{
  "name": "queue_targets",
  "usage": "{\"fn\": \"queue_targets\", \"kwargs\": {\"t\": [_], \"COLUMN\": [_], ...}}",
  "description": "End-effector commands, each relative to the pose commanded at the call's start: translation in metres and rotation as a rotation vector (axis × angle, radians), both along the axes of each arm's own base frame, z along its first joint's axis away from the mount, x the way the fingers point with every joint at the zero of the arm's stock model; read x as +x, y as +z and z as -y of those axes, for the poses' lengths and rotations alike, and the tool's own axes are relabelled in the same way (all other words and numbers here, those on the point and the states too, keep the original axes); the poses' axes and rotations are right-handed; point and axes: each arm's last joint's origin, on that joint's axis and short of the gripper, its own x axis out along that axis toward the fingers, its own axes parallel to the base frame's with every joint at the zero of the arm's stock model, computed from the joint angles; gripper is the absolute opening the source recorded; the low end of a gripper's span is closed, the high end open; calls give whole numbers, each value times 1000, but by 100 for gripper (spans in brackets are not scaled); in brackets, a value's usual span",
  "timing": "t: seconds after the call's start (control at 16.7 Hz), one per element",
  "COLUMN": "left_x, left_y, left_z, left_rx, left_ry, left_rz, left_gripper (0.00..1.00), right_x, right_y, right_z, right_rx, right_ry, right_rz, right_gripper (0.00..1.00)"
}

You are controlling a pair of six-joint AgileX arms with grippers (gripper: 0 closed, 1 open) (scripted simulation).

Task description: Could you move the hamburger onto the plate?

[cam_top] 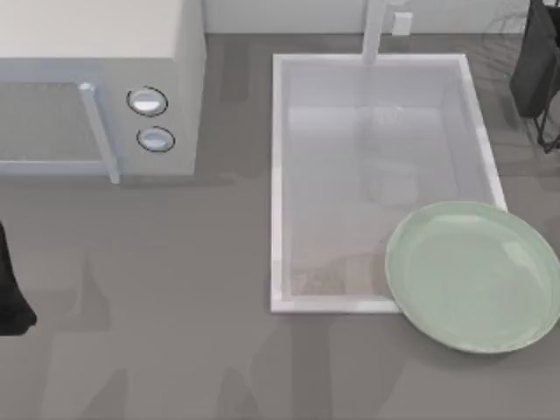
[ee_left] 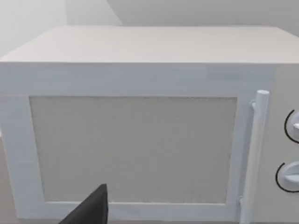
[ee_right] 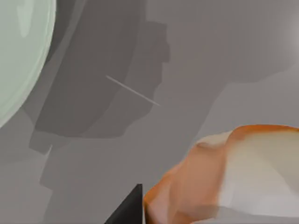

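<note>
Grey countertop (cam_top: 175,289), white microwave (cam_top: 96,87) at left, white sink basin (cam_top: 376,166), pale back wall (cam_top: 280,13)

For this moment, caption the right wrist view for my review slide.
Hamburger close beside a dark gripper finger, plate rim off to one side on the grey table.

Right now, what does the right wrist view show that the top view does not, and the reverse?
Right wrist view alone: the hamburger, orange-tan with white patches, up close, with a dark tip of the right end effector beside it, above the grey table.

Top view alone: the microwave at the table's left, the white sink basin, and the whole plate overlapping the sink's lower right corner.

Both share: the mint-green plate, seen as a rim section in the wrist view, and the grey table.
</note>
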Motion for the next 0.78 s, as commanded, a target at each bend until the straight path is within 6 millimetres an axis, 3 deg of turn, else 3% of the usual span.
{"fn": "queue_targets", "kwargs": {"t": [0.36, 0.78], "left_x": [0, 0], "left_y": [0, 0], "left_z": [0, 0], "left_rx": [0, 0], "left_ry": [0, 0], "left_rz": [0, 0], "left_gripper": [100, 100], "right_x": [16, 19], "right_y": [-8, -23], "right_z": [-38, -101], "right_rx": [-11, -64], "right_ry": [-394, -1088], "right_rz": [-45, -80], "right_gripper": [0, 0]}}
